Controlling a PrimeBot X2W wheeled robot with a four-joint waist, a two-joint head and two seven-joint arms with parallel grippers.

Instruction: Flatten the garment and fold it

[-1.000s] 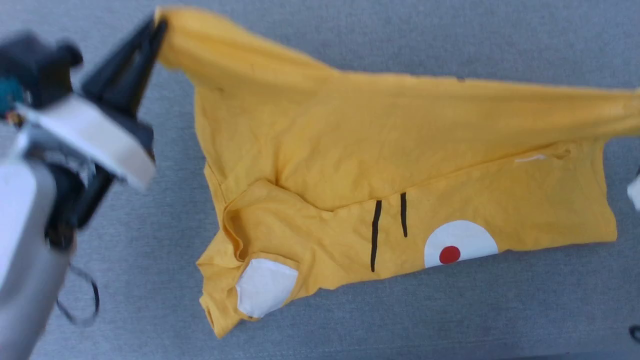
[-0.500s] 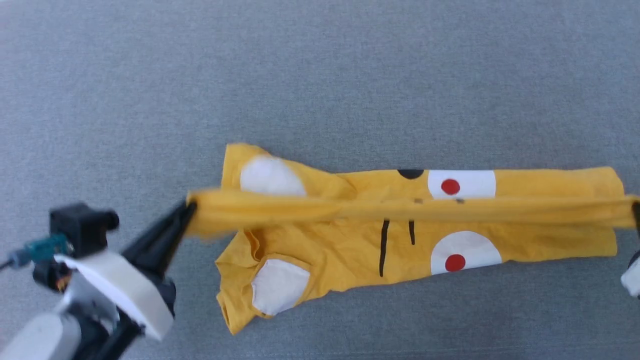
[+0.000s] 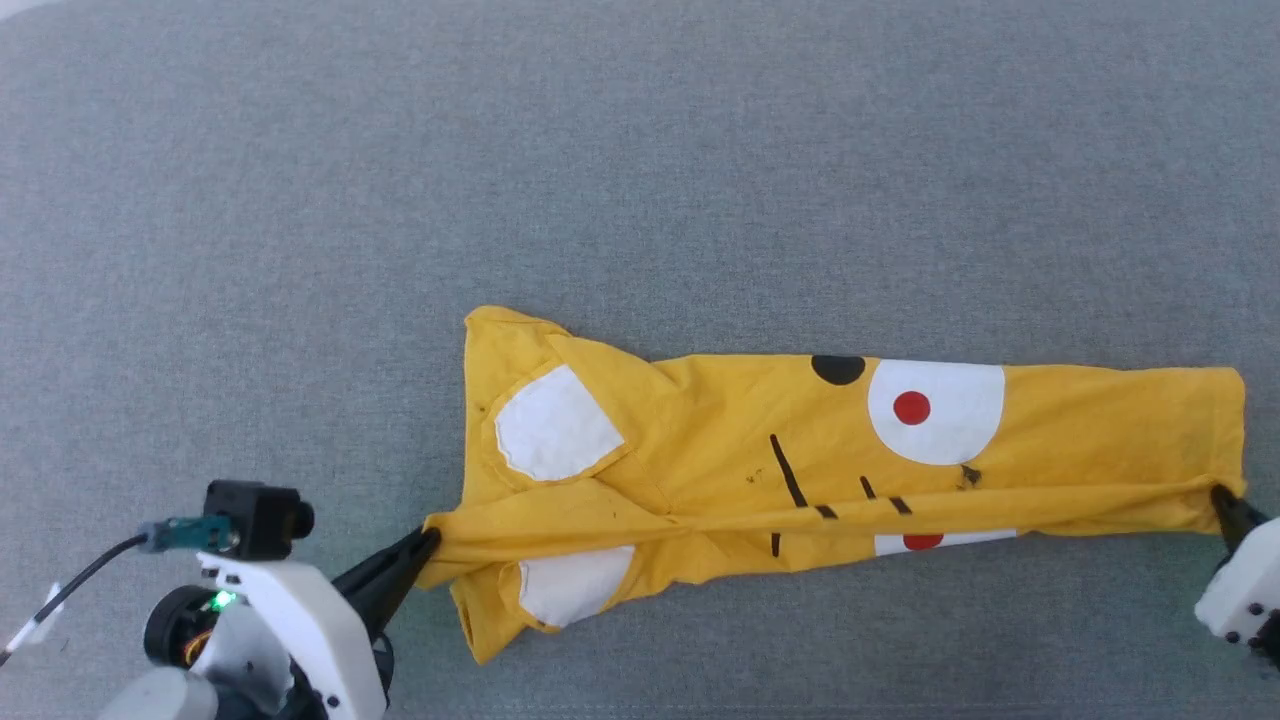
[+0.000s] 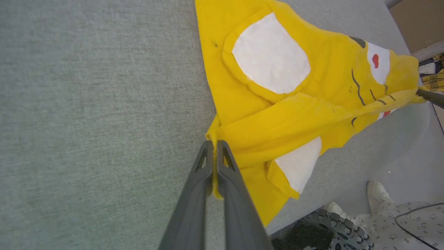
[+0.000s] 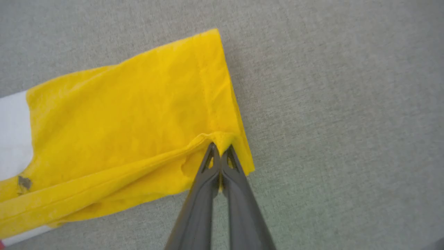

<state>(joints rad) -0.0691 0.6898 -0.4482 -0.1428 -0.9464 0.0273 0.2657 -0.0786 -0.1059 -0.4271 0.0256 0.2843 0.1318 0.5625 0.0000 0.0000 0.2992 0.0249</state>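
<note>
I have both pincers clamped shut on the bright yellow soft cotton T-shirt (image 3: 720, 450) with white patches: the left gripper (image 3: 430, 540) pinches its left end, the right gripper (image 3: 1220, 495) its right-hand corner. The shirt lies stretched between them on the grey cloth-covered surface (image 3: 600, 150). I judge one lengthwise fold laid; the near edge looks bunched, so smoothing and crosswise folds remain.

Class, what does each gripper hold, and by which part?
The garment: left gripper pinches its folded edge near the white patches, right gripper the same edge at the hem.
</note>
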